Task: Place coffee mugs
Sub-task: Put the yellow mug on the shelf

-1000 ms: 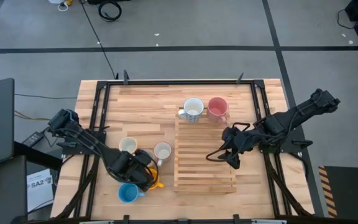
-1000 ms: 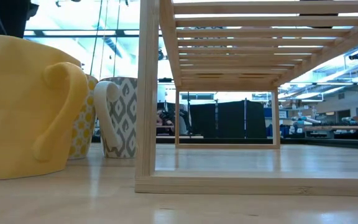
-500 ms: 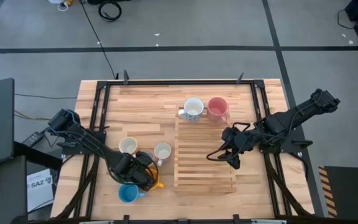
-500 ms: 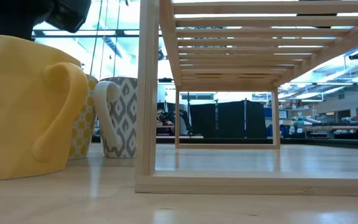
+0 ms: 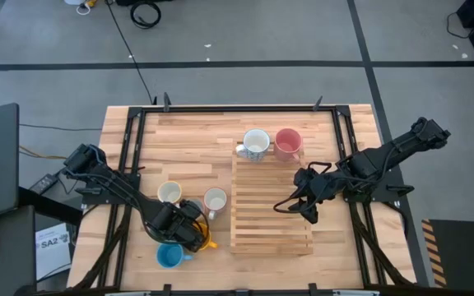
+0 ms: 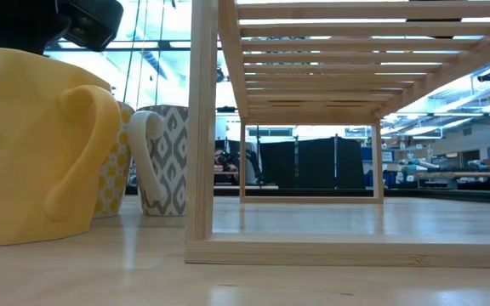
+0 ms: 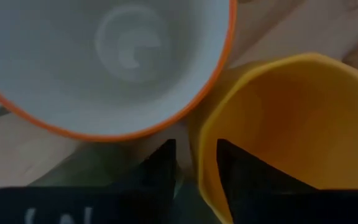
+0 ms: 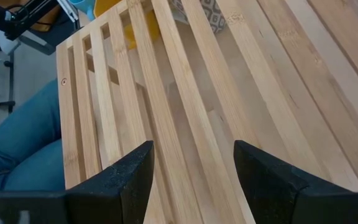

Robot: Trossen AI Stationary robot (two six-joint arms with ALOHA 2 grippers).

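A yellow-orange mug (image 6: 24, 144) stands on its base at the table's near left, handle toward the rack; it also shows in the left wrist view (image 7: 291, 118). My left gripper (image 5: 189, 233) is open right over it, one finger inside the mug and one outside (image 7: 196, 171). An orange-rimmed mug (image 7: 104, 62) stands against it. A blue mug (image 5: 169, 256), a cream mug (image 5: 169, 192) and a grey-patterned mug (image 5: 215, 199) stand nearby. A white mug (image 5: 256, 144) and a pink mug (image 5: 287, 142) stand at the rack's far end. My right gripper (image 5: 307, 205) is open over the rack. My left gripper comes at the yellow-orange mug from above, pointing down, one finger (image 7: 238, 177) inside the mug and one (image 7: 160, 168) outside, astride the wall at its rim (image 7: 199, 155). I cannot tell whether the fingers touch the wall. The mug stands upright on the table.
A slatted wooden rack (image 5: 271, 215) stands in the table's middle, raised on legs (image 6: 201, 127), with bare slats under my right gripper (image 8: 185, 93). A person's blue-clad leg (image 8: 23, 143) shows beyond the table's near edge.
My left gripper has come down onto the yellow-orange mug, and its dark body has come lower in the low view, down to the mug's rim. The mug has stayed in place.
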